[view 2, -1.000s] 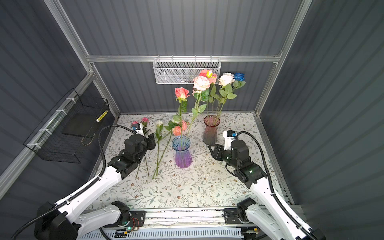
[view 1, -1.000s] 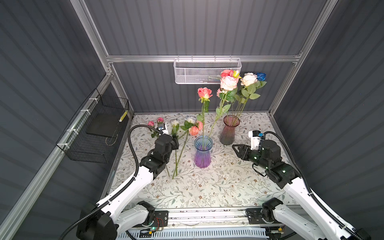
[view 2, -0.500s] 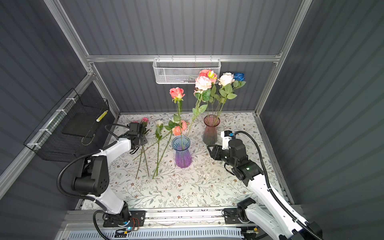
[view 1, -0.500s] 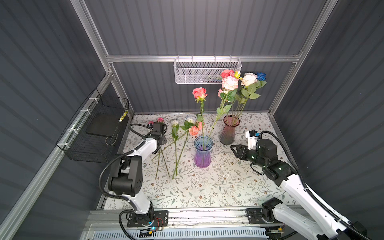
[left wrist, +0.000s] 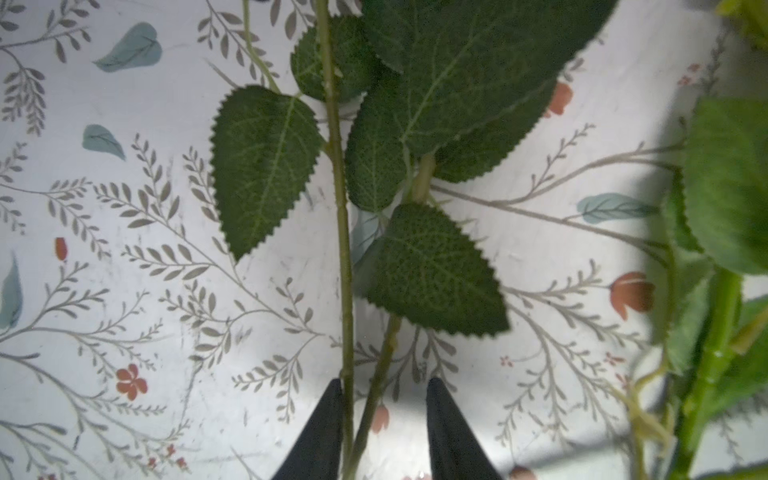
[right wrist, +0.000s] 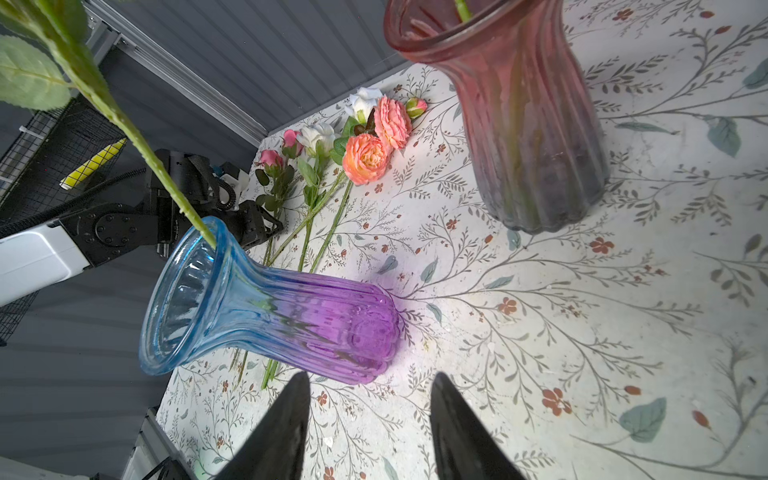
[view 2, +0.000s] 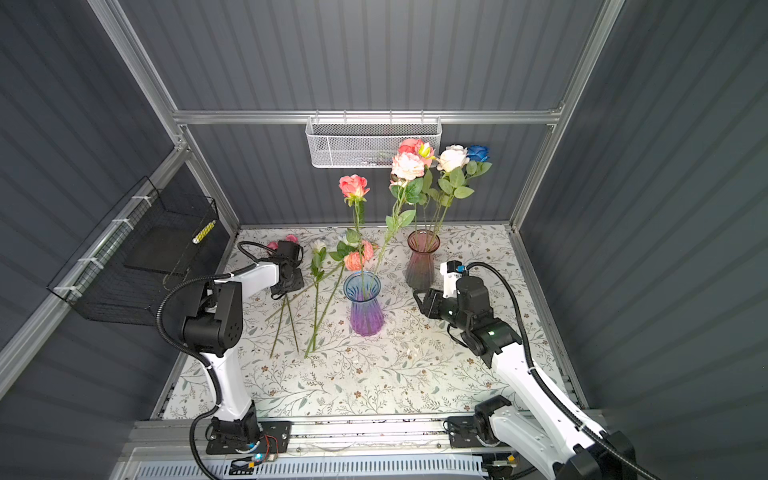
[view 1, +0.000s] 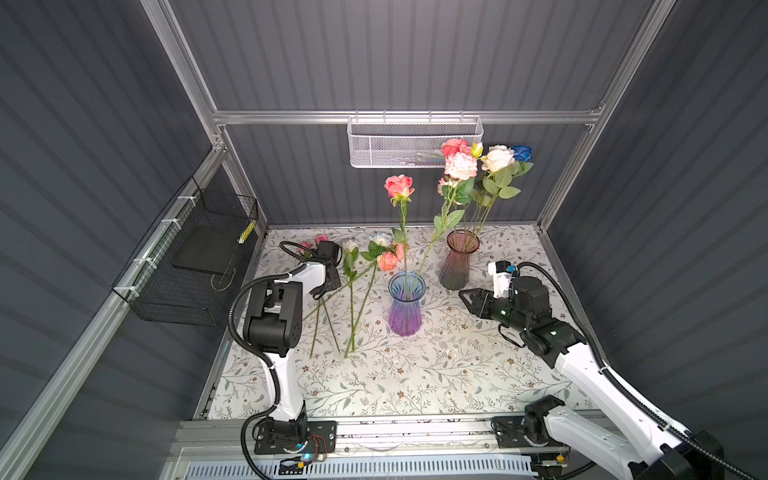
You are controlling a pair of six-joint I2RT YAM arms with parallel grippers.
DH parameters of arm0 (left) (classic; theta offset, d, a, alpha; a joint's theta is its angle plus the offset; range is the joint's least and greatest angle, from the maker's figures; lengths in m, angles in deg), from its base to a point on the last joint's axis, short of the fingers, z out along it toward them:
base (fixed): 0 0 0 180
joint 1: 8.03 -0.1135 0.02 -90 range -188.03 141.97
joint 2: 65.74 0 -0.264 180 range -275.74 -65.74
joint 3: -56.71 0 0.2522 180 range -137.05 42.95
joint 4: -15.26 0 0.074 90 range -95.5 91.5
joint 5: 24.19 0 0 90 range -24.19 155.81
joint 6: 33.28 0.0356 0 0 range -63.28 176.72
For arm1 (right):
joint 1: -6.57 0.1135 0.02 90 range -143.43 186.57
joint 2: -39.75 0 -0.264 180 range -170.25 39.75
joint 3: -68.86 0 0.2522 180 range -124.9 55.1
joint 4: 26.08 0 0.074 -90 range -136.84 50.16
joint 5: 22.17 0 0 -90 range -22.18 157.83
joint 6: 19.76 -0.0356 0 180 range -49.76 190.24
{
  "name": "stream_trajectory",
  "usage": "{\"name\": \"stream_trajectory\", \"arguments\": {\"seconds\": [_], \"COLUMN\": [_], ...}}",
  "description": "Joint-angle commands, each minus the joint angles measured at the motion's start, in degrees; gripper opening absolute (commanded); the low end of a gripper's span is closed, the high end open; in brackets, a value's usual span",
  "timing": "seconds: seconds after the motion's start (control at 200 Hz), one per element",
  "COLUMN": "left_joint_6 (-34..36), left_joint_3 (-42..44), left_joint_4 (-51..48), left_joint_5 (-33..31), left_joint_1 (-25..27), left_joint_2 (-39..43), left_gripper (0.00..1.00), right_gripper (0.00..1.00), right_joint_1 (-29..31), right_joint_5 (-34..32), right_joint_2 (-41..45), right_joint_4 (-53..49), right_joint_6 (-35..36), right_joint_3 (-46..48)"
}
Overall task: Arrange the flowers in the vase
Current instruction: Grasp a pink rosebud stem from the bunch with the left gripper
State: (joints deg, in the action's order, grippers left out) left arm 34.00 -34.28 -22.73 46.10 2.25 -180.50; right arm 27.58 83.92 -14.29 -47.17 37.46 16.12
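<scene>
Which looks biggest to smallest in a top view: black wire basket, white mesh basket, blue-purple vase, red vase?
1. black wire basket
2. white mesh basket
3. blue-purple vase and red vase: alike; red stands farther back, unranked.

The left arm (view 1: 272,320) is folded, its lower link stood upright from the base and its forearm reached low toward the rear left with the jaws pointed down and set narrowly apart, while the right arm (view 1: 602,388) is stretched toward the middle, jaws parted and empty.
</scene>
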Motion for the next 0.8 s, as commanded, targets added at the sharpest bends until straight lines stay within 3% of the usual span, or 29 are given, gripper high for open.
{"name": "stream_trajectory", "arguments": {"seconds": [0.0,0.275,0.695,0.795], "left_joint_6": [1.9,1.3,-0.2,-0.3], "left_joint_3": [-1.6,-1.2,3.0,4.6], "left_joint_4": [-1.9,-1.5,-2.3,-2.1], "left_joint_5": [-0.9,2.0,7.6,8.3], "left_joint_1": [-0.2,-0.3,-0.1,0.1], "left_joint_2": [-2.1,-0.7,11.6,14.8], "left_gripper": [0.28,0.04,0.05,0.01], "right_gripper": [0.49,0.49,0.48,0.48], "right_joint_1": [-0.5,-0.5,-0.5,-0.5], "right_joint_5": [1.7,2.0,4.8,5.2], "right_joint_2": [-0.8,-1.1,-0.6,-0.1], "right_joint_4": [1.8,2.5,3.2,3.1], "right_joint_6": [-0.1,-0.9,-3.2,-3.6], "right_joint_3": [0.7,0.7,0.8,0.8]}}
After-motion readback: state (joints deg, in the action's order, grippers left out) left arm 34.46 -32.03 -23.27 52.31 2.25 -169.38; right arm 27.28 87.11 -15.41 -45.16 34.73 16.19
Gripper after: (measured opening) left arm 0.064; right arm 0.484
